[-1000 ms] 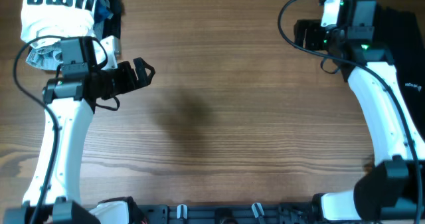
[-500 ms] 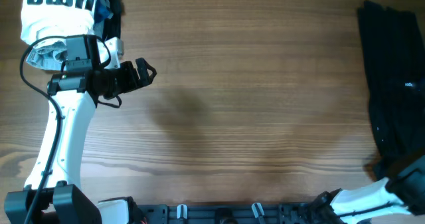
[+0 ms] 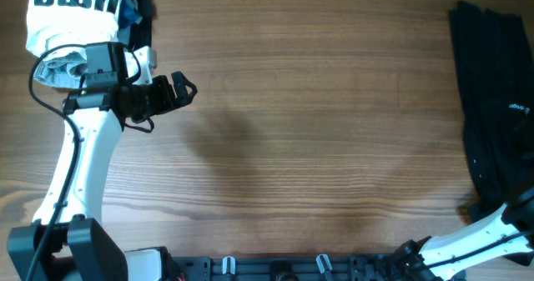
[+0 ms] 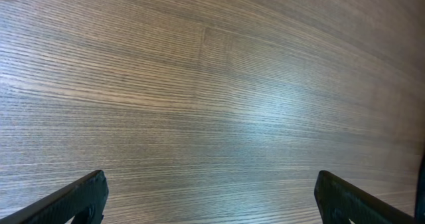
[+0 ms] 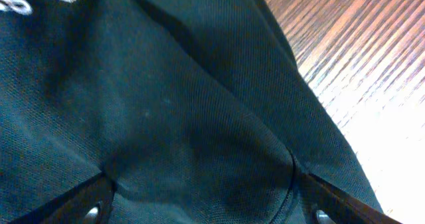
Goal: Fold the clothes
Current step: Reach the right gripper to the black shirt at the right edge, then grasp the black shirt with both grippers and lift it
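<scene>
A black garment (image 3: 492, 106) with small white print lies crumpled along the table's right edge. It fills the right wrist view (image 5: 166, 104). My right gripper (image 5: 206, 197) is open, its fingers spread wide just above the black cloth; in the overhead view only its arm (image 3: 501, 227) shows at the lower right corner. My left gripper (image 3: 179, 89) is open and empty at the upper left. It hovers over bare wood in the left wrist view (image 4: 212, 191).
A pile of white and black clothes (image 3: 75, 18) sits at the top left corner, behind my left arm. The wooden table (image 3: 300, 139) spreads between the two arms. A black rail with clips (image 3: 275, 268) runs along the front edge.
My right arm has swung from the top right down to the lower right corner, uncovering the black garment. My left arm has barely moved.
</scene>
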Robot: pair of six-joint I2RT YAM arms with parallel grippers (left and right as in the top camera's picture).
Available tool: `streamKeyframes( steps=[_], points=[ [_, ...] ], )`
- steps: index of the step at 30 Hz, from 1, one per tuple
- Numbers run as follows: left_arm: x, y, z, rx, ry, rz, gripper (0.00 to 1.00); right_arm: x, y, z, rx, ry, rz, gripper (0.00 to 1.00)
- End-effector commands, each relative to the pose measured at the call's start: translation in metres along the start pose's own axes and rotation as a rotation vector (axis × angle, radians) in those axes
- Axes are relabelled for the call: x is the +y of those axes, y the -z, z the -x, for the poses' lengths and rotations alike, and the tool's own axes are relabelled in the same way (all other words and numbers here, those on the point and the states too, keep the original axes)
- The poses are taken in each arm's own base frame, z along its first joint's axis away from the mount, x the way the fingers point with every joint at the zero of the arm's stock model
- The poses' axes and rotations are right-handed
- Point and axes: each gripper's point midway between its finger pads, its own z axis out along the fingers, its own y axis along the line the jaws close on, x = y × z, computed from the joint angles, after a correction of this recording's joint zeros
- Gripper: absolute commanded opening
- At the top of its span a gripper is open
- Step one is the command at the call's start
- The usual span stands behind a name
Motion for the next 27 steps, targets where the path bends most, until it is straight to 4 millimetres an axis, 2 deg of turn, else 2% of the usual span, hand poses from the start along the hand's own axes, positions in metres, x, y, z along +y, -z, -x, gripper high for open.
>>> streamKeyframes(
  steps=[1,3,4,5,6,8,9,11,13,14,15,17,18,19,20,22,23,24,26,27],
  points=[
    [0.001,-0.004,0.002,0.009,0.009,-0.006,1.00,-0.005,-0.009,-0.007,0.024,0.009,-0.025,0.75],
    [0.001,-0.004,0.001,0.012,0.010,-0.005,1.00,-0.005,-0.009,-0.007,0.023,0.010,-0.025,0.61],
    [0.001,-0.004,0.001,0.012,0.010,-0.005,1.00,-0.005,-0.009,-0.007,0.022,0.011,-0.025,0.50],
    [0.001,-0.004,0.001,0.012,0.010,-0.005,1.00,-0.005,-0.009,-0.006,0.020,0.011,-0.025,0.22],
    [0.001,-0.004,0.001,0.011,0.010,-0.006,1.00,-0.005,-0.009,-0.006,0.019,0.008,-0.025,0.06],
    [0.001,-0.004,0.001,0.012,0.009,-0.005,1.00,-0.001,-0.007,-0.006,0.019,-0.038,-0.003,0.04],
    [0.001,-0.004,0.001,0.011,0.010,-0.005,1.00,0.011,-0.002,-0.004,0.016,-0.040,0.065,0.04],
    [0.001,-0.004,0.005,-0.005,0.003,-0.008,1.00,0.068,0.037,0.012,-0.056,-0.007,0.322,0.04],
    [-0.001,-0.003,0.010,-0.027,-0.007,-0.013,1.00,0.108,0.076,0.021,-0.114,0.018,0.434,0.04],
    [-0.002,-0.001,0.013,-0.040,-0.013,-0.016,0.96,0.155,0.120,0.020,-0.168,0.091,0.575,0.04],
    [-0.003,0.000,0.015,-0.048,-0.015,-0.017,0.96,0.193,0.156,0.013,-0.203,0.159,0.689,0.04],
    [0.000,0.004,0.017,-0.060,-0.007,-0.014,0.96,0.257,0.216,-0.010,-0.258,0.268,0.817,0.04],
    [0.005,0.007,0.018,-0.066,0.005,-0.008,0.97,0.294,0.247,-0.030,-0.284,0.333,0.888,0.04],
    [0.014,0.012,0.021,-0.077,0.029,0.003,0.98,0.341,0.279,-0.063,-0.290,0.425,0.978,0.04],
    [0.020,0.016,0.022,-0.082,0.046,0.011,0.99,0.367,0.292,-0.086,-0.280,0.474,1.022,0.04],
    [0.034,0.023,0.022,-0.087,0.089,0.030,1.00,0.421,0.309,-0.138,-0.280,0.577,1.066,0.04],
    [0.043,0.026,0.022,-0.090,0.116,0.041,1.00,0.442,0.313,-0.160,-0.290,0.621,1.076,0.04],
    [0.052,0.030,0.022,-0.094,0.139,0.051,1.00,0.469,0.316,-0.192,-0.283,0.670,1.101,0.04],
    [0.064,0.035,0.023,-0.104,0.173,0.065,1.00,0.495,0.313,-0.235,-0.235,0.737,1.137,0.04],
    [0.067,0.036,0.023,-0.106,0.182,0.069,1.00,0.507,0.306,-0.262,-0.199,0.786,1.145,0.04]
  ],
)
